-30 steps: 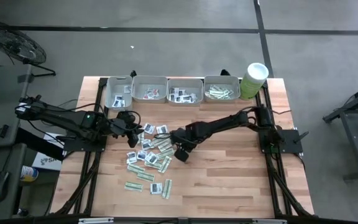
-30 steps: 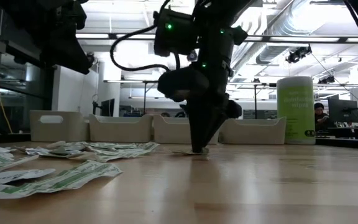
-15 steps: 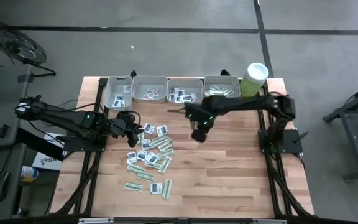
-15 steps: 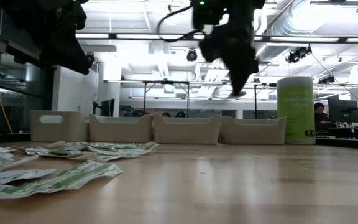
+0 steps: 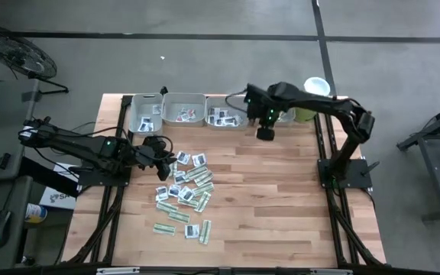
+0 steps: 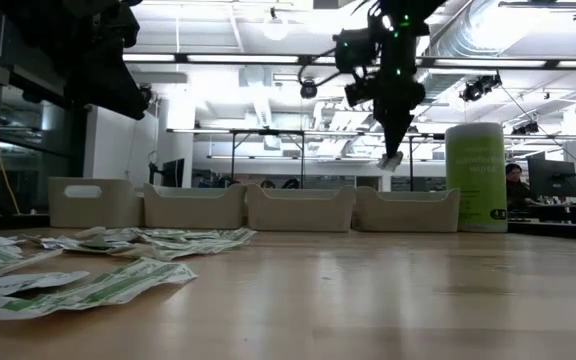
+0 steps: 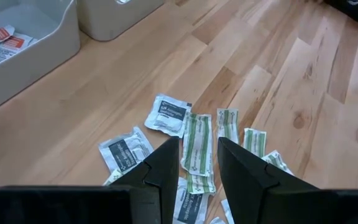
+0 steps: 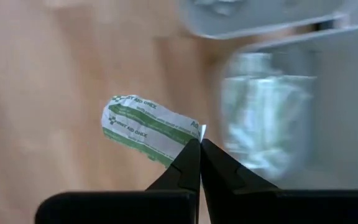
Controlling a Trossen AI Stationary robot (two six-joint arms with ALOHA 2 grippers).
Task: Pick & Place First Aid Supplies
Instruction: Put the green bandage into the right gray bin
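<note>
Nearest to us in the low view, the loose first aid supplies (image 6: 88, 285) lie flat on the wooden tabletop (image 5: 281, 198), and from above we see them as a scattered group (image 5: 183, 191) in its left half. There are narrow green-white strips and squarish white sachets (image 7: 168, 114) with dark print.

Above the far edge of this group we find the left gripper (image 5: 163, 151). In its wrist view the two dark fingers (image 7: 160, 171) stand apart with a moderate gap and nothing is between them; a green-white strip (image 7: 196, 149) lies on the wood below the gap.

Farther back, the right gripper (image 5: 265, 133) is raised in the air above the tabletop, just in front of the trays. Its fingers (image 8: 191, 163) are pressed together on the end of one green-white strip sachet (image 8: 146, 129), which hangs from the tips (image 6: 391, 160).

Along the far edge we see four grey trays (image 5: 183, 98) in a row, each with some sachets inside. The tray at the right end (image 5: 260, 98) holds green-white strips. Beside it stands a pale green tub (image 5: 312, 96) with a white lid.
</note>
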